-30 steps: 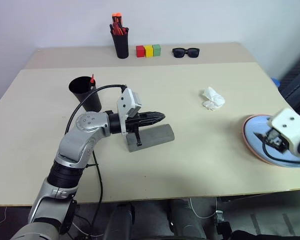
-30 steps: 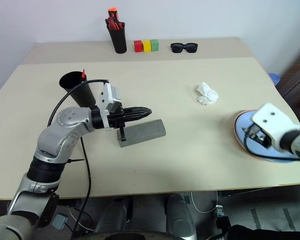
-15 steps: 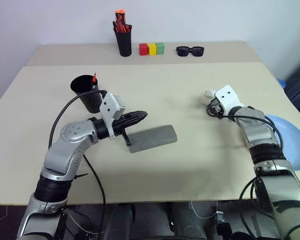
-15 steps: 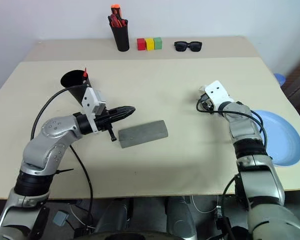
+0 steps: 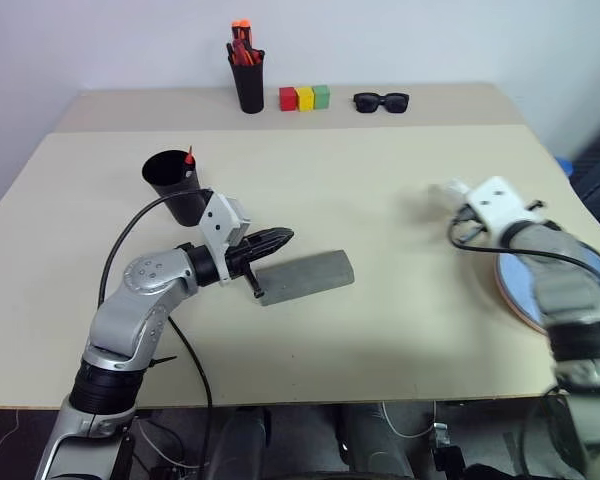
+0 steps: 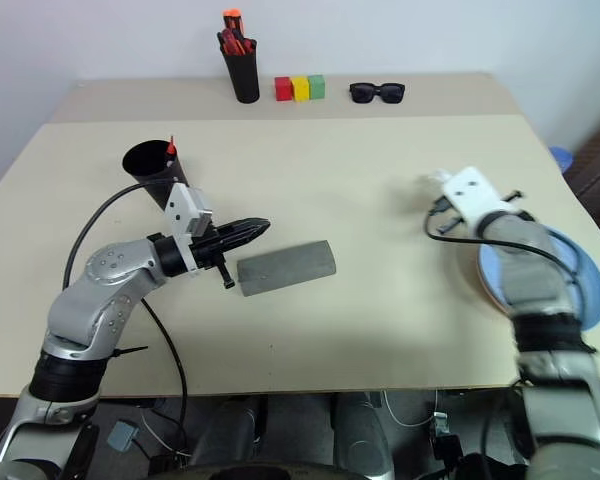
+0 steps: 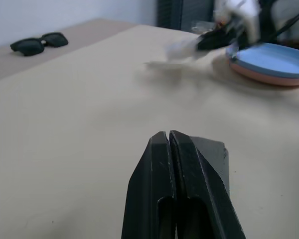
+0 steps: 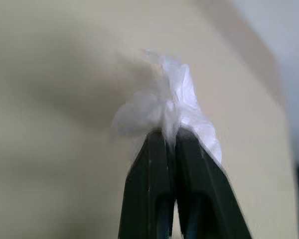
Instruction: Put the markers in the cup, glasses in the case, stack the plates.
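2 stacked plates (image 6: 583, 290) sit at your desk's (image 6: 380, 200) right edge, light and rigid, best pinched at the rim, while your right hand (image 8: 170, 135) grips soft crumpled tissue (image 8: 159, 107) and your left hand (image 7: 169, 142) is closed empty.

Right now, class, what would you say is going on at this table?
A two-armed robot is tidying up. Its right gripper is shut on a crumpled white tissue, beside the stacked blue and pink plates. Its left gripper is shut and holds nothing, next to the grey glasses case. A red marker stands in the black cup.
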{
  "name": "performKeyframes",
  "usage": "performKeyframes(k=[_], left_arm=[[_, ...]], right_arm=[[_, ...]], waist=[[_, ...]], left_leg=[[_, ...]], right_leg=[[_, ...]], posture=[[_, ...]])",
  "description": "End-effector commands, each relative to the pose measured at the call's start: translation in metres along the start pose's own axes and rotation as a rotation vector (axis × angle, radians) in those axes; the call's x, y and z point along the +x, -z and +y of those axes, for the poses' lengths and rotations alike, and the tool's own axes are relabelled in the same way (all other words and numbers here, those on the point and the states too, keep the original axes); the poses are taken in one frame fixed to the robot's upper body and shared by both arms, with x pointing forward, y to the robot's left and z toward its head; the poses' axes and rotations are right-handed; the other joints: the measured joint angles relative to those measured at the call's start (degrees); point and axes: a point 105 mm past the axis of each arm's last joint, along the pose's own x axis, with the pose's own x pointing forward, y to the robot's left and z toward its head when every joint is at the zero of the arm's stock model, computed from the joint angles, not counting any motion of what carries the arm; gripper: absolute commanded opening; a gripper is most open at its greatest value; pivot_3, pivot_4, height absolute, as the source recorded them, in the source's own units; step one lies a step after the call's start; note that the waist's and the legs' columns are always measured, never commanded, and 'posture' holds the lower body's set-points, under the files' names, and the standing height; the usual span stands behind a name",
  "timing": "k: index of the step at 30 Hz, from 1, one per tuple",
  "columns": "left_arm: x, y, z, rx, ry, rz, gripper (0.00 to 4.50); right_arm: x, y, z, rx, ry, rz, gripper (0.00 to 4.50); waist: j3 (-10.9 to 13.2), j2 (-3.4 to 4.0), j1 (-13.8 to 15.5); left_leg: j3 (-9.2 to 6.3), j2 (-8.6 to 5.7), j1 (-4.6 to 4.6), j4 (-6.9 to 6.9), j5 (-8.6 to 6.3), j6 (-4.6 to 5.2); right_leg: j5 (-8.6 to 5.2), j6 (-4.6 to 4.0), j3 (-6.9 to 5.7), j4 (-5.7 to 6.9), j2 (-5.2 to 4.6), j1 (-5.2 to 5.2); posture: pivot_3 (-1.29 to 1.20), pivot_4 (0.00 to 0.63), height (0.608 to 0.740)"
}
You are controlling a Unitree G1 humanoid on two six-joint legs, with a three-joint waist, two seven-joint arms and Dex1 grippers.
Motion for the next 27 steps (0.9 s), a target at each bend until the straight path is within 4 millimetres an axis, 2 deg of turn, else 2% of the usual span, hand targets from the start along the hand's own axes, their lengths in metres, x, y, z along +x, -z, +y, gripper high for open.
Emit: performKeyframes(k=[1, 3, 5, 8, 12, 16, 18, 24, 27], left_arm=[[-0.007, 0.001, 0.000, 0.025, 0.018, -0.011, 0.00], [-0.008, 0.006, 0.001, 0.017, 0.026, 0.000, 0.00], [-0.008, 0.010, 0.004, 0.010, 0.028, 0.009, 0.00], [-0.007, 0.011, 0.012, 0.016, 0.008, 0.003, 0.00], [-0.011, 0.005, 0.026, 0.035, -0.071, -0.020, 0.00], [-0.037, 0.009, 0.040, 0.049, -0.208, -0.006, 0.00], [-0.057, 0.012, 0.044, 0.045, -0.279, 0.011, 0.00], [-0.123, 0.022, 0.060, 0.075, -0.584, 0.083, 0.00], [-0.147, 0.026, 0.064, 0.057, -0.696, 0.100, 0.00]], right_arm=[[-0.052, -0.006, -0.029, 0.052, 0.049, 0.000, 0.04], [-0.076, 0.014, -0.030, 0.078, 0.025, 0.076, 0.04], [-0.089, 0.029, -0.027, 0.083, -0.006, 0.130, 0.04], [-0.092, 0.036, -0.023, 0.096, -0.017, 0.148, 0.96], [-0.088, 0.026, -0.028, 0.009, 0.009, 0.118, 2.89], [-0.077, 0.001, -0.018, 0.005, -0.053, -0.038, 2.89], [-0.070, -0.016, -0.007, 0.051, -0.112, -0.133, 2.89], [-0.049, -0.060, 0.041, 0.225, -0.413, -0.349, 2.89], [-0.041, -0.067, 0.063, 0.250, -0.512, -0.382, 2.89]], waist=[[0.0, 0.02, 0.1], [0.0, -0.02, 0.3], [0.0, -0.02, 0.3], [0.0, -0.02, -0.3], [0.0, -0.02, -1.0], [-0.1, -0.01, -1.4], [0.0, -0.02, -1.6], [0.0, -0.06, -1.0], [0.0, -0.08, -0.6]], left_leg=[[0.03, 0.00, 0.03, 0.00, 0.00, 0.00], [0.03, 0.01, 0.05, 0.00, 0.00, 0.00], [0.05, 0.01, 0.07, 0.06, 0.00, 0.00], [0.20, 0.02, 0.07, 0.31, 0.00, 0.00], [0.21, 0.02, 0.04, 0.53, -0.01, 0.00], [0.21, 0.05, 0.07, 0.39, -0.02, 0.03], [0.20, 0.07, 0.09, 0.29, -0.02, 0.03], [0.18, 0.09, 0.04, 0.27, -0.02, 0.03], [0.17, 0.08, 0.01, 0.30, -0.02, 0.03]], right_leg=[[0.00, 0.00, 0.02, 0.00, 0.00, 0.00], [-0.05, -0.08, 0.01, 0.00, 0.02, 0.02], [-0.13, -0.24, 0.02, -0.03, 0.01, 0.08], [-0.12, -0.28, 0.10, -0.04, -0.02, 0.12], [-0.12, -0.24, 0.11, 0.00, -0.02, 0.16], [-0.08, -0.30, 0.11, 0.00, 0.01, 0.13], [-0.07, -0.30, 0.11, 0.01, 0.02, 0.10], [-0.08, -0.30, 0.11, -0.02, 0.02, 0.08], [-0.09, -0.31, 0.10, -0.04, 0.01, 0.08]], posture=[[0.00, 0.150, 0.740], [0.00, 0.150, 0.740], [0.00, 0.150, 0.740], [0.00, 0.150, 0.740], [0.00, 0.150, 0.740], [0.00, 0.150, 0.740], [0.00, 0.150, 0.740], [0.00, 0.150, 0.740], [0.00, 0.150, 0.740]])
